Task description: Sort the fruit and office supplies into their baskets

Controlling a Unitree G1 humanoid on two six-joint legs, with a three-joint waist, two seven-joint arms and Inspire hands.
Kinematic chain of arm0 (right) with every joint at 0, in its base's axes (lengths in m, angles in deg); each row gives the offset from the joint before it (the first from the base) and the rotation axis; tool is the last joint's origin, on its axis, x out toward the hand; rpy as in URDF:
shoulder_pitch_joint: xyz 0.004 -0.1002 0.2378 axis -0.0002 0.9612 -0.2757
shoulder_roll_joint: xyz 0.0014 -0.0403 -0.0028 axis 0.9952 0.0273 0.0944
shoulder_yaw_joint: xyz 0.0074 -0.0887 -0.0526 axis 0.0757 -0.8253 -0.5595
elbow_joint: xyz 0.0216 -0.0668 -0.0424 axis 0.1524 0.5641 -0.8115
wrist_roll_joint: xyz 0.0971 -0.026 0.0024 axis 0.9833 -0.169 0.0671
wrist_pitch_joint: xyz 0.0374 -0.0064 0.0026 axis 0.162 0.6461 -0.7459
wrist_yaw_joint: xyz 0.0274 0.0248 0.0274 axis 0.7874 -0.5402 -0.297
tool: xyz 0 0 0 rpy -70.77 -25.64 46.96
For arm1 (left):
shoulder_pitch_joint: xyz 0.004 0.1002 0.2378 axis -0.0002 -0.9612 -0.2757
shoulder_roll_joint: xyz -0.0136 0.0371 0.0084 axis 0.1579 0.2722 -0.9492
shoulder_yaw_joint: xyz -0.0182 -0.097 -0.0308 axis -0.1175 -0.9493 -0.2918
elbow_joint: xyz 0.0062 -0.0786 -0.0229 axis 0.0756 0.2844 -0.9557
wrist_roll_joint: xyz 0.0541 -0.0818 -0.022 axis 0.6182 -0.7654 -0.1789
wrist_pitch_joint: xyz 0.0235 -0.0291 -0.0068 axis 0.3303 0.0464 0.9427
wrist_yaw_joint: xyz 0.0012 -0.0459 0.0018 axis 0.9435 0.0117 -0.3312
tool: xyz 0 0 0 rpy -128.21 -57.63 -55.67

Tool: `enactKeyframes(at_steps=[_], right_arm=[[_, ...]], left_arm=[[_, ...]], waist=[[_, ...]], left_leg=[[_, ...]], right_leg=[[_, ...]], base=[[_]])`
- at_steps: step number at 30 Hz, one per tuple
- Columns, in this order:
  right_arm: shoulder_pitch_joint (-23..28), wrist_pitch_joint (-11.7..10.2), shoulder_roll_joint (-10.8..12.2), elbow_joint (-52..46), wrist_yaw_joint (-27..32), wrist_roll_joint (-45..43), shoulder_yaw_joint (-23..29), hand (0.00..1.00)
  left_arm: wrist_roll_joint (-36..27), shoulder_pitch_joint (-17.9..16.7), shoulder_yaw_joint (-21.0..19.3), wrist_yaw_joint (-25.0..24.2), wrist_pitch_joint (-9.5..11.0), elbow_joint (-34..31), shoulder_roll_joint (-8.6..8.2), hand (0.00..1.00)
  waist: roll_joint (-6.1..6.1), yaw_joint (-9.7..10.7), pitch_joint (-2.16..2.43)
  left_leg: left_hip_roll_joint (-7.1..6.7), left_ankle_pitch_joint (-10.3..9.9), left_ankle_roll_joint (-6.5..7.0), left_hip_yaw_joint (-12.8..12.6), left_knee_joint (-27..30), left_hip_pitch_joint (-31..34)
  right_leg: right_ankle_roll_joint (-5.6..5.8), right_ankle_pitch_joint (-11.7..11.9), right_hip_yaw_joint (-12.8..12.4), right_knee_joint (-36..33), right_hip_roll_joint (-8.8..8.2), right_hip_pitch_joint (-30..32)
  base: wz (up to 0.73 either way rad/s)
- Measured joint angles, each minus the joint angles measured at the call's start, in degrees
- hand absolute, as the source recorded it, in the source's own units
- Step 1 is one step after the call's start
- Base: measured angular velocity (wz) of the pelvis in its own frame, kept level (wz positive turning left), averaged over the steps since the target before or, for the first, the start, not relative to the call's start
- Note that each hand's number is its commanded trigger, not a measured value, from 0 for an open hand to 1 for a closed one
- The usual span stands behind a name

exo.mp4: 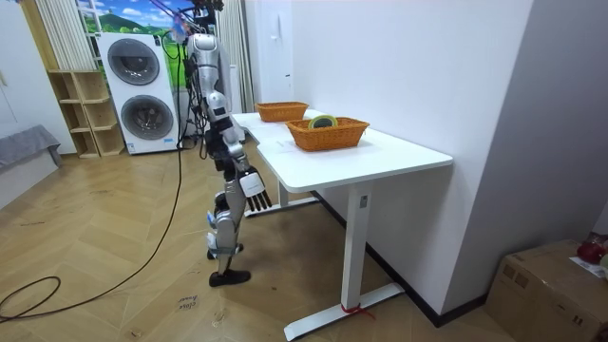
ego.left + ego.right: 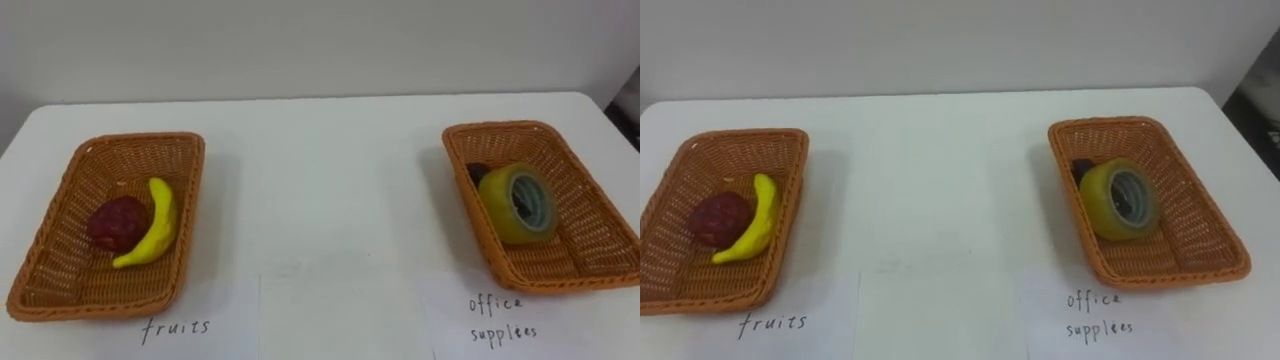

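While right robot hand [image 1: 255,190] hangs low, fingers seemingly apart, tape roll [image 2: 515,205] sits in basket [image 2: 520,127] above.

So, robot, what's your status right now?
Right hand down by the table, fingers open. Banana and red fruit in left basket; tape in right basket. Nothing in the way.

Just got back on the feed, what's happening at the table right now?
Nothing is being handled. The banana and a red fruit lie in the left basket; the yellow tape roll and a dark item lie in the right basket. The robot stands at the table, right hand hanging open.
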State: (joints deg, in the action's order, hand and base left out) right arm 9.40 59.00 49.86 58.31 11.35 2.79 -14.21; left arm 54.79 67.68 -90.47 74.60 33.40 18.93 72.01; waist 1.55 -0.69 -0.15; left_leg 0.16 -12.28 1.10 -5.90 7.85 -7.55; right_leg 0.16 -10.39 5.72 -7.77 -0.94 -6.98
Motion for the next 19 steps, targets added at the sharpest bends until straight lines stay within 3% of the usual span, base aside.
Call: enactKeyframes(at_steps=[4,19], right_arm=[[-0.2,-0.1,0.0,-0.5,-0.3,-2.7,-1.0,0.0],[0.3,-0.7,0.1,-0.4,0.2,-2.8,-1.0,0.0]], left_arm=[[0.0,0.5,1.0,0.0,0.0,0.0,0.02,0.0],[0.0,0.5,1.1,0.0,-0.1,0.1,0.01,0.0]], waist=[[0.33,-1.2,-0.12],[0.26,-1.2,-0.11]], left_leg=[[-0.01,0.0,-0.06,0.6,0.0,0.0],[-0.04,-0.1,-0.09,1.4,0.0,0.0]], right_leg=[[0.0,0.0,0.5,0.1,-0.01,-0.3],[-0.01,0.0,1.2,0.1,0.0,-1.1]], base=[[0.05],[0.02]])
